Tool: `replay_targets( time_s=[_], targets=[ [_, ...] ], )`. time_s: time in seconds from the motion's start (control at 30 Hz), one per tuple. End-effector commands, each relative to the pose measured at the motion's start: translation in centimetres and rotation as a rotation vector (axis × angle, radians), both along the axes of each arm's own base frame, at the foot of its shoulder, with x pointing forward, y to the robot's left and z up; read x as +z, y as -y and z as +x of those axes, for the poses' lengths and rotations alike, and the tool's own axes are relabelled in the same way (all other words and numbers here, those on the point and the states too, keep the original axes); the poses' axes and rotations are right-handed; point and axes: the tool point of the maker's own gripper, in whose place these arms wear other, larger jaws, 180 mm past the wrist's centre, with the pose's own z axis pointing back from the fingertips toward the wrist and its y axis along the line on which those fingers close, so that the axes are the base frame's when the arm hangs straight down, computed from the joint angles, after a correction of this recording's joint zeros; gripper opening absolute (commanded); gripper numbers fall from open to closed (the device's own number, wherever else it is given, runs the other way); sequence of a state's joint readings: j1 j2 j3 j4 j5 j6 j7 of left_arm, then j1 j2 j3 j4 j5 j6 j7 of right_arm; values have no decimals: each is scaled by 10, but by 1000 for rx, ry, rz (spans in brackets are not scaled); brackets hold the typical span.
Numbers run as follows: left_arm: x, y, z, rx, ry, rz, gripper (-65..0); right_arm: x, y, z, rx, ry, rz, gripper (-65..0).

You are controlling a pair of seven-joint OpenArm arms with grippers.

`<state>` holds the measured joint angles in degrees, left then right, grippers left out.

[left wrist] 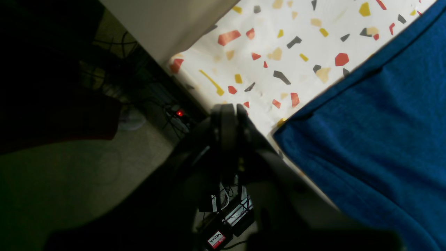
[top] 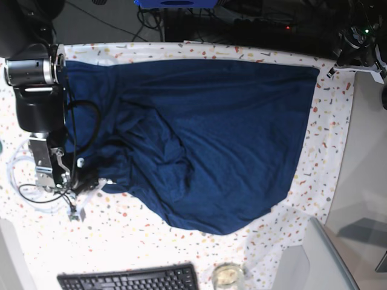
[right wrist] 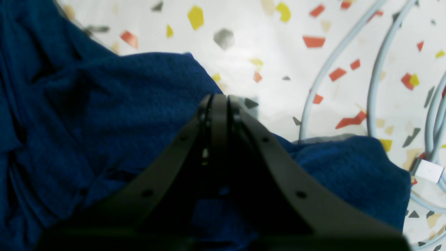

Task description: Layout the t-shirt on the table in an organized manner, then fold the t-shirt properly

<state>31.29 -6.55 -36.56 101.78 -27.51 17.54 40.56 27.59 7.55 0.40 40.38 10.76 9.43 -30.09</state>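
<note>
The t-shirt (top: 205, 139) is lying spread on the table (top: 326, 157) (still wrinkled at one side). The right gripper (right wrist: 223, 99) is pressing its fingers together over its edge; the left gripper (left wrist: 231, 108), fingers together, is hanging beside the corner.

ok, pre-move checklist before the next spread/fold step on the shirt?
1. t-shirt flat: not ok, bunched and wrinkled on the side near the right arm; far edge lies fairly straight.
2. right gripper free of cloth: ok, fingers shut together with nothing between them, over the shirt's edge.
3. left gripper free of cloth: ok, shut, off the shirt's corner at the table edge.
4. Shirt fully on the table: ok in the base view.
5. grey cables clear of the right gripper: not ok, they loop on the table right beside the bunched cloth.
6. Sleeves located: cannot tell.
</note>
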Motion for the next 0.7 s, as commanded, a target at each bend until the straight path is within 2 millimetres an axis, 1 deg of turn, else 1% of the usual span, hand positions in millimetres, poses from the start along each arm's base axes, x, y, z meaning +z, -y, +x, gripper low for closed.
replay_targets(
  time_s=[0.0, 0.13, 0.2, 0.27, 0.33, 0.37, 0.43, 0.53, 0.6, 0.67],
  targets=[
    [9, -6, 4, -9, 19, 30, -650, 26, 5, 24, -8, 79, 0, -650],
    [9, -6, 4, -10, 19, 31, -650, 49, 3, 37, 2, 153, -4, -650],
    [9, -6, 4, -10, 19, 31, -650, 52, 1, 37, 7, 165, -4, -642],
    [9, -6, 4, -10, 19, 31, -650, 51, 0, 35, 8, 165, -3, -561],
    [9, -6, 4, -10, 19, 31, -650, 48, -2, 34, 9, 159, 0, -429],
    [9, -6, 4, -10, 19, 31, -650, 44, -2, 30, 9, 149, 2, -365],
    [9, -6, 4, -10, 19, 31, -650, 35, -8, 25, 10, 127, 13, -284],
    [9, -6, 4, -10, 19, 31, -650, 21, -8, 17, 4, 91, 18, -275],
    [9, -6, 4, -10, 19, 31, -650, 20, -7, 20, -3, 112, 21, -275],
    [9, -6, 4, -9, 19, 30, -650, 14, -6, 18, -11, 116, 24, -278]
  ],
)
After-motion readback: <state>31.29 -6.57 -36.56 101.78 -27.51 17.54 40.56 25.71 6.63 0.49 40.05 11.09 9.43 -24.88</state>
